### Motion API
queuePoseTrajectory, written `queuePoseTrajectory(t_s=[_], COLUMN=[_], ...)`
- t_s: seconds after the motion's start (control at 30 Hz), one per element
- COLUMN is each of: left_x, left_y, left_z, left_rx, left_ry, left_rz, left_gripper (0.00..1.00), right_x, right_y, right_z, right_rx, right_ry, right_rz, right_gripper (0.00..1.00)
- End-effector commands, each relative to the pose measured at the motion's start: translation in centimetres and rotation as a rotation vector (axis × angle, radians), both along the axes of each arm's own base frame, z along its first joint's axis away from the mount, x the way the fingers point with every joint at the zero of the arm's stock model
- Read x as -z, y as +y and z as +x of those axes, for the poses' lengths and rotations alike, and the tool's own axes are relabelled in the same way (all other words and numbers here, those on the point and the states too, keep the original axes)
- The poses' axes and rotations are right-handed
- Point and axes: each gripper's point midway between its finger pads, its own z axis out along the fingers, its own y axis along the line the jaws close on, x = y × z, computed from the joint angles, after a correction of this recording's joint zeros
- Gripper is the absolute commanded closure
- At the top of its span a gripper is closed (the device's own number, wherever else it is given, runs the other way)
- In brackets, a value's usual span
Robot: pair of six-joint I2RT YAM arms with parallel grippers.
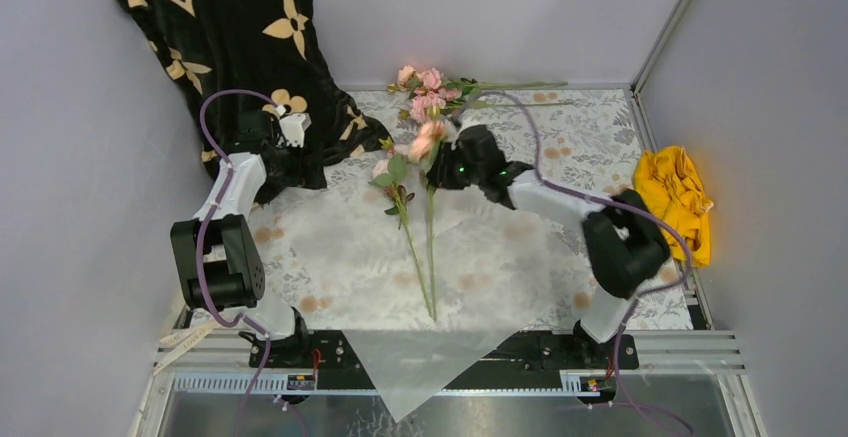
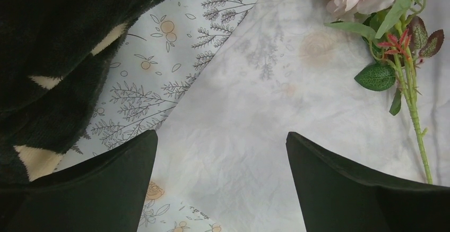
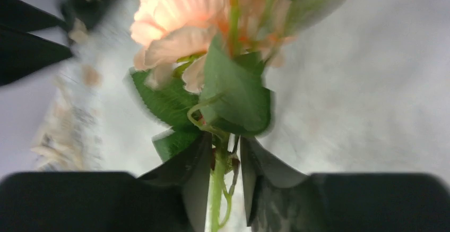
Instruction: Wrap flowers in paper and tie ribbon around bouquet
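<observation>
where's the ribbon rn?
Top view, near-left corner: the ribbon lies just left of the left arm's base, apart from the paper.

You see pink flowers (image 1: 425,97) with green leaves and thin green stems. One leaf sprig near them is red. Your tablecloth (image 1: 590,137) is pale grey, with grey leafy twigs and little orange blooms printed on it. The paper (image 1: 350,247) is white, and that print shows faintly through it. The black cloth (image 1: 230,27) has big cream flower shapes. The yellow cloth (image 1: 675,192) is plain and bright. The cables (image 1: 240,91) are purple. The ribbon (image 1: 185,338) is cream.
</observation>
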Motion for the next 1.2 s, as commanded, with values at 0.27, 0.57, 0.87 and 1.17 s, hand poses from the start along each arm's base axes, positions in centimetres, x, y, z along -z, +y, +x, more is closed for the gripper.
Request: queuePoseTrajectory(t_s=[0.27,0.57,0.87,1.17], left_x=[-2.0,-1.3,0.0,0.5], left_y=[0.1,1.7,2.6,2.7], left_z=[0.9,1.4,1.7,2.1], left_rx=[0.002,-0.038,-0.059,-0.057], left_ry=[-0.09,-0.064,-0.037,-0.018], left_rz=[0.0,0.077,0.114,0.115], left_gripper=[0.01,0.02,0.02,0.02], right_x=[1.2,4.7,7.8,12.2], right_y=[-1.9,-8.9,-7.7,-5.2], right_z=[6.6,18.7,26.9,28.7], right_rx=[-0.369,-0.465,-0.406,-0.312], right_ry=[-0.21,-0.288,-0.496,-0.528], right_rz=[-0.675,-0.927,-0.847,-0.844], right_gripper=[0.0,0.05,0.0,0.0])
